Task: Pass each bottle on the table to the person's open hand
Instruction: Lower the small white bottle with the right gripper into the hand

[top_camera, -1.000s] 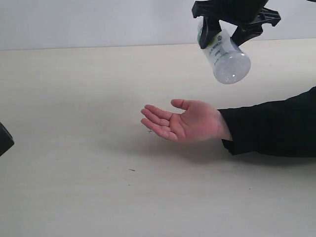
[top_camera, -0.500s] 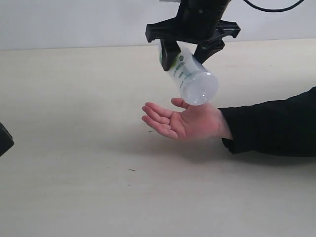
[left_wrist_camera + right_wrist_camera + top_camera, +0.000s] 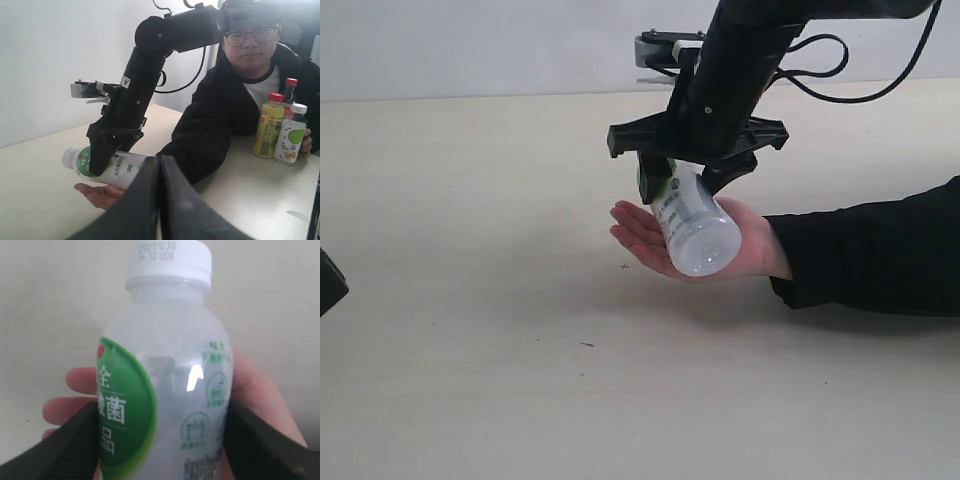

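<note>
My right gripper (image 3: 686, 182) is shut on the white-green bottle (image 3: 696, 228), which is tilted with its white cap away from the camera. The bottle's lower end lies over the palm of the person's open hand (image 3: 638, 233); I cannot tell whether they touch. In the right wrist view the bottle (image 3: 170, 385) fills the frame between both fingers (image 3: 65, 445), with the hand (image 3: 267, 407) under it. My left gripper (image 3: 160, 160) is shut on nothing, well short of the bottle (image 3: 122, 167) and the hand (image 3: 100, 194). The table (image 3: 470, 200) is pale beige.
Three other bottles stand at the table's far side by the person: yellow-labelled (image 3: 267, 125), fruit-labelled (image 3: 290, 137), and a red-capped one (image 3: 290, 90) behind. The black sleeve (image 3: 870, 250) lies along the table's right side. A dark part of the left arm (image 3: 328, 282) shows at the left edge.
The right gripper came down and to the left with the bottle, from high above the wrist to right over the palm. The hand stayed put.
</note>
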`<state>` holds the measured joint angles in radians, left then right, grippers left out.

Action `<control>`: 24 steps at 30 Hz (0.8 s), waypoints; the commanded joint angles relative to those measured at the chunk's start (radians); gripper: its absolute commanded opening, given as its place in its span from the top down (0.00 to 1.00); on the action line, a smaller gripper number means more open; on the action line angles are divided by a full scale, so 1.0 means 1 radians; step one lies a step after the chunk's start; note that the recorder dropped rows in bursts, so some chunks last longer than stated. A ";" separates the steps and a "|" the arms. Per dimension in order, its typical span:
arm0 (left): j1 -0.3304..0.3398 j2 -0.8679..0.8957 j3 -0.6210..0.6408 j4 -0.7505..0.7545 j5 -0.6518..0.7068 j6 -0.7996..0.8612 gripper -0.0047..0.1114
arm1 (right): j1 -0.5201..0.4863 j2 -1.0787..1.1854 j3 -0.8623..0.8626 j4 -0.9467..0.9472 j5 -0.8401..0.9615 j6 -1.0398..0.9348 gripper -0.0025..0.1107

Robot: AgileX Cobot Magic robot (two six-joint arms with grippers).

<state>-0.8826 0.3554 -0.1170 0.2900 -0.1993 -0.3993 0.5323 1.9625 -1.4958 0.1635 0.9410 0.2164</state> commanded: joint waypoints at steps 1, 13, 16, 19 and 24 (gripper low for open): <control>0.001 -0.006 0.001 0.002 -0.005 0.002 0.95 | 0.003 -0.007 0.029 -0.026 -0.038 0.021 0.98; 0.001 -0.006 0.001 0.002 -0.005 0.002 0.95 | 0.003 -0.007 0.036 -0.009 -0.040 -0.017 0.62; 0.001 -0.006 0.001 0.002 -0.005 0.002 0.95 | 0.003 -0.007 0.036 -0.009 -0.055 -0.018 0.43; 0.001 -0.006 0.001 0.002 -0.005 0.002 0.95 | 0.003 -0.009 0.034 -0.007 -0.072 -0.043 0.32; 0.001 -0.006 0.001 0.002 -0.005 0.002 0.95 | 0.003 -0.044 0.034 -0.009 -0.114 -0.059 0.31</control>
<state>-0.8826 0.3554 -0.1170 0.2900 -0.2009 -0.3993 0.5331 1.9553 -1.4626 0.1590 0.8633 0.1716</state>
